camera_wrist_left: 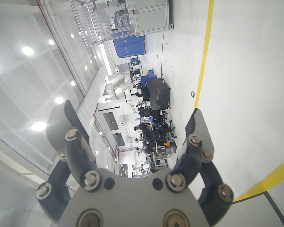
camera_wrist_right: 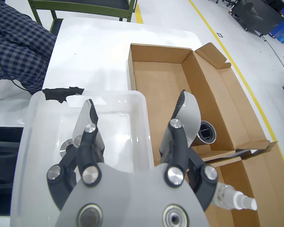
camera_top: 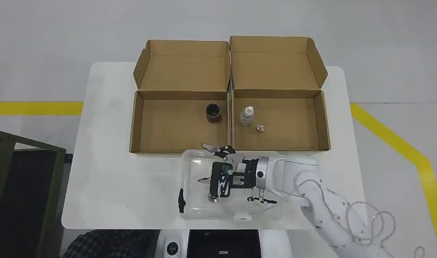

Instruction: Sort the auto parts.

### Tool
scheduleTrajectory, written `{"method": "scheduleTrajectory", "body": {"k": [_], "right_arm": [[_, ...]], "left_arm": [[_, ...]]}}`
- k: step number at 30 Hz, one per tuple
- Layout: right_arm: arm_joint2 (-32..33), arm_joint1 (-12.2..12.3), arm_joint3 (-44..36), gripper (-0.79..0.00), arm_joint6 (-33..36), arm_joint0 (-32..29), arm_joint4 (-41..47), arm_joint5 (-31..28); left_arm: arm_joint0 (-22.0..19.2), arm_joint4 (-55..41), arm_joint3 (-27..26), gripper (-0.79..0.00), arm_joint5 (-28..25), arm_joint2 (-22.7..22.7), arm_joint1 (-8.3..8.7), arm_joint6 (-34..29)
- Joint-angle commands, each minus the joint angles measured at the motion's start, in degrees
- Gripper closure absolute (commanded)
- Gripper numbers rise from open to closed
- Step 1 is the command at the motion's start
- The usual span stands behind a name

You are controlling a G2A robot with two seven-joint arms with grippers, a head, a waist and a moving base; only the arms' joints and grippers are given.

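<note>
Two open cardboard boxes sit side by side toward the far side of the white counter [camera_top: 109,155] in the top view. The left-hand box [camera_top: 136,125] holds a dark cylindrical part [camera_top: 214,111] near the wall it shares w/ its neighbour. The right-hand box [camera_top: 322,125] holds a small spray bottle [camera_top: 247,114] w/ a small metal piece [camera_top: 260,127] just beside it. Nearer the robot stands a clear plastic bin [camera_top: 198,210], and the right tool [camera_top: 213,181] hangs over its left half, the arm coming in from the right. Left wrist view: the left tool [camera_wrist_left: 132,109] points off into the room, fingers spread wide, nothing btwn them. Right wrist view: the right tool [camera_wrist_right: 136,98] is likewise spread and empty above the bin. A round metal disc [camera_wrist_right: 65,147] lies on the bin floor, partly hidden behind one finger [camera_wrist_right: 90,114]. A strip of black tape [camera_wrist_right: 59,93] is stuck to the bin's far rim. The disc looks like solid metal, so prob. stiff, not fragile and fairly heavy for its size. It is also smooth and low, so it is likely to skate on the slick plastic. Best hold is prob. from straight above, fingers down to the bin floor on opposite sides of its edge, closing squarely. A skewed pinch could flick it off toward the bin wall.
</note>
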Motion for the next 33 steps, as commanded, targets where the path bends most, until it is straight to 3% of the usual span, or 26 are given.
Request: {"method": "scheduleTrajectory", "body": {"k": [1,14,15,17,33], "right_arm": [[0.1,0.2,0.1,-0.591,-0.8,-0.9,-1.0,-0.7],[0.4,1.7,-0.2,-0.64,-3.7,-5.7,-4.6,-5.4],[0.5,1.8,0.0,-0.659,-3.8,-5.9,-4.6,-5.2],[1.1,1.9,0.3,-0.785,-3.7,-6.3,-4.4,-3.9],[1.3,1.9,0.1,-0.779,-3.8,-6.4,-4.3,-3.8]], "left_arm": [[0.0,0.0,0.0,-0.785,0.0,0.0,0.0,0.0],[0.0,0.0,0.0,-0.785,0.0,0.0,0.0,0.0],[0.0,0.0,0.0,-0.785,0.0,0.0,0.0,0.0],[0.0,0.0,0.0,-0.785,0.0,0.0,0.0,0.0],[0.0,0.0,0.0,-0.785,0.0,0.0,0.0,0.0]]}}
